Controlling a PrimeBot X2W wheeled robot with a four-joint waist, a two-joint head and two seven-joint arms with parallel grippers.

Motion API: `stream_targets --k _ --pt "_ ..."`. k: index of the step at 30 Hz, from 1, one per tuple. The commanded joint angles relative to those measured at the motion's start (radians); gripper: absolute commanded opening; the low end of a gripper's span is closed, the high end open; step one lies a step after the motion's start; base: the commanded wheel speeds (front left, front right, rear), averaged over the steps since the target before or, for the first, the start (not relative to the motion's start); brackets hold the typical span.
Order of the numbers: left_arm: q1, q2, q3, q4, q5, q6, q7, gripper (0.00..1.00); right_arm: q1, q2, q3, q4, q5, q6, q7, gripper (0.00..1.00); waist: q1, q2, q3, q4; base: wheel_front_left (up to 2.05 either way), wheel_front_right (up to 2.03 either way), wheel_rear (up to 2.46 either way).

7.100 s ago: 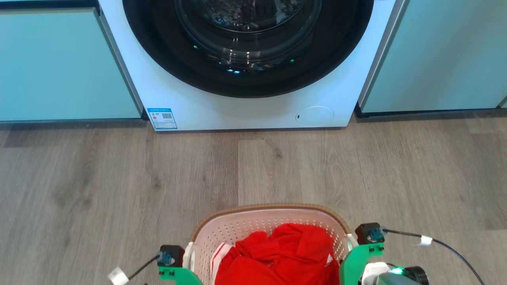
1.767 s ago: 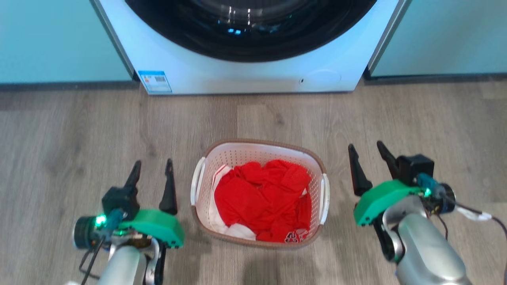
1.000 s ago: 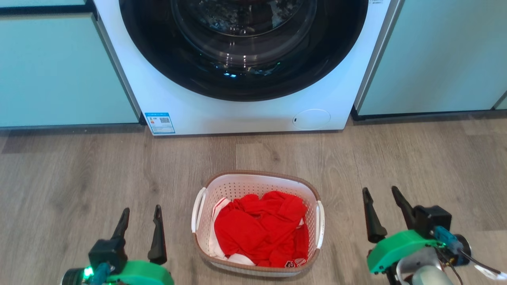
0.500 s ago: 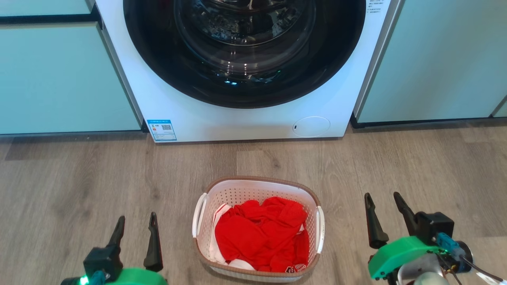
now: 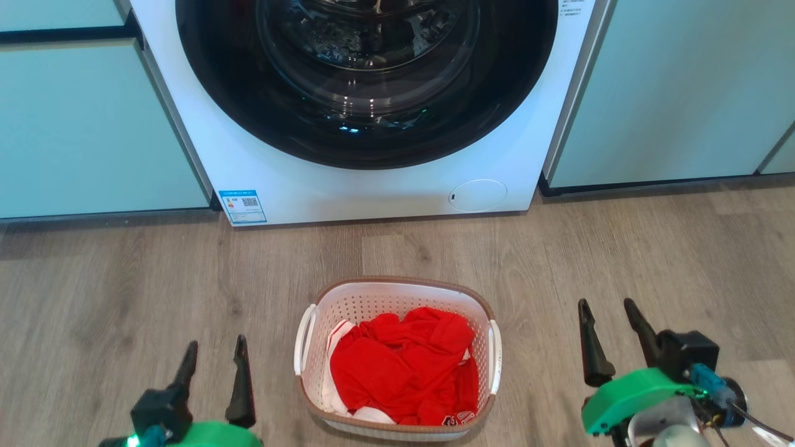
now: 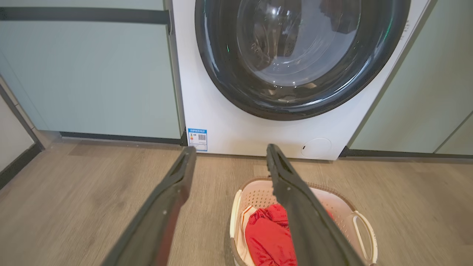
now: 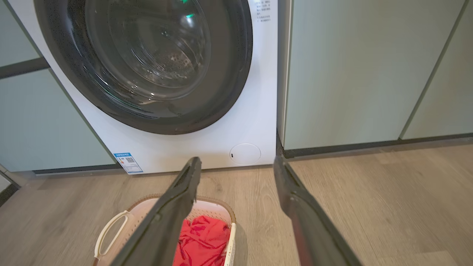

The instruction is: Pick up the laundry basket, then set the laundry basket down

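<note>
The laundry basket (image 5: 348,298), white and perforated with a brown rim and white side handles, stands on the wood floor in front of the washing machine and holds red clothes (image 5: 404,372). My left gripper (image 5: 214,349) is open, empty, and a short way left of the basket. My right gripper (image 5: 605,307) is open, empty, and off to the basket's right. Neither touches it. In the left wrist view the basket (image 6: 255,188) lies below and right of the open left gripper (image 6: 229,149). Low and left of the open right gripper (image 7: 236,162) in the right wrist view sits the basket (image 7: 207,207).
A white front-loading washing machine (image 5: 372,186) with a dark round door (image 5: 366,68) stands just beyond the basket, set between pale teal cabinet fronts (image 5: 93,124). Grey wood floor (image 5: 621,248) spreads around the basket on all sides.
I let go of the basket handles earlier and both grippers moved out to its sides, open. In the last second the head camera shifted slightly; the basket stays on the floor.
</note>
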Motion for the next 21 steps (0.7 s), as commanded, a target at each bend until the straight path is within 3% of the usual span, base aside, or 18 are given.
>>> stream_targets --k 1,6,21 --pt "0.000 0.000 0.000 0.003 0.000 0.001 0.000 0.00 0.000 0.000 -0.001 0.003 0.000 0.000 0.000 0.00 0.0000 0.0000 0.000 -0.002 0.00 0.00 0.00" --pt "0.013 -0.001 -0.001 0.054 -0.007 0.000 0.005 0.00 0.011 0.002 0.001 0.054 0.008 0.000 0.003 0.00 0.0000 0.0000 0.001 -0.002 0.00 0.00 0.00" --pt "-0.025 0.006 0.020 0.061 -0.197 -0.022 0.044 0.00 -0.005 -0.008 -0.015 0.043 0.193 0.001 0.040 0.00 0.0000 0.0000 0.003 0.000 0.00 0.00 0.00"
